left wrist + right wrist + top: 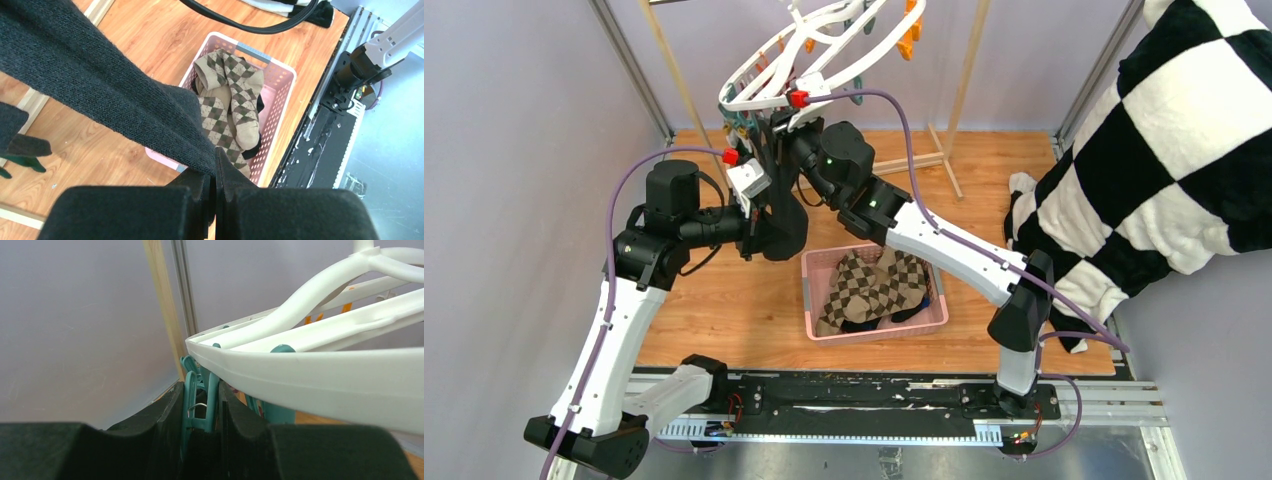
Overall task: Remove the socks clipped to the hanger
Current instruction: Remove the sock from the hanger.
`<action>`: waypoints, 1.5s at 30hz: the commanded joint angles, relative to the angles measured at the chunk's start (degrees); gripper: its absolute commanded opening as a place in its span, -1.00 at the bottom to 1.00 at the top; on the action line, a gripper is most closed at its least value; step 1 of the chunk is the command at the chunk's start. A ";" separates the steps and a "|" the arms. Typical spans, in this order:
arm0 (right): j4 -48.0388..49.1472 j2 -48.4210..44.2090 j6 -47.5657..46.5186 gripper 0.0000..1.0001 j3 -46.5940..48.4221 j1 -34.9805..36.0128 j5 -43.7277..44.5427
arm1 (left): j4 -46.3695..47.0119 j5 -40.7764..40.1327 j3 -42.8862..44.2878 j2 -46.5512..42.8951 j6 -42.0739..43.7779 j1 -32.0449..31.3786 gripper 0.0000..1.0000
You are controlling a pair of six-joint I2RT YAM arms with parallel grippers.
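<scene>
The white hanger (759,102) hangs tilted at the back, and its rim fills the right wrist view (310,370). My right gripper (200,412) reaches up under it (784,125), with both fingers pressed against the levers of a teal clip (202,390). A dark knitted sock (100,85) runs taut from the upper left down into my left gripper (215,167), which is shut on its end. In the top view that gripper (764,215) sits below the hanger beside the hanging dark sock (784,225). Brown argyle socks (874,285) (235,95) lie in the pink basket.
The pink slotted basket (824,328) (280,70) stands on the wooden floor in front of the arms. A big black-and-white checkered cloth (1164,150) hangs at the right. Wooden rack posts (964,80) stand behind the hanger. Orange clips (911,35) dangle from its far side.
</scene>
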 commanded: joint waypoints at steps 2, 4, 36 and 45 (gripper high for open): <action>2.65 -2.80 3.51 -0.87 -0.55 -1.87 -0.68 | -1.58 -1.24 0.45 -0.52 1.27 -0.69 -1.00; 3.53 -3.96 5.12 -1.00 -2.02 -2.32 -1.44 | -1.86 -1.33 0.52 -0.49 1.42 -0.69 -1.00; 1.35 -11.64 17.02 0.27 -10.77 -6.14 -14.50 | -1.80 1.38 2.62 0.03 0.81 -0.68 -1.00; -2.20 -10.14 14.68 0.40 -8.96 -4.23 -10.76 | -1.80 1.41 2.21 0.70 0.64 -0.85 -1.00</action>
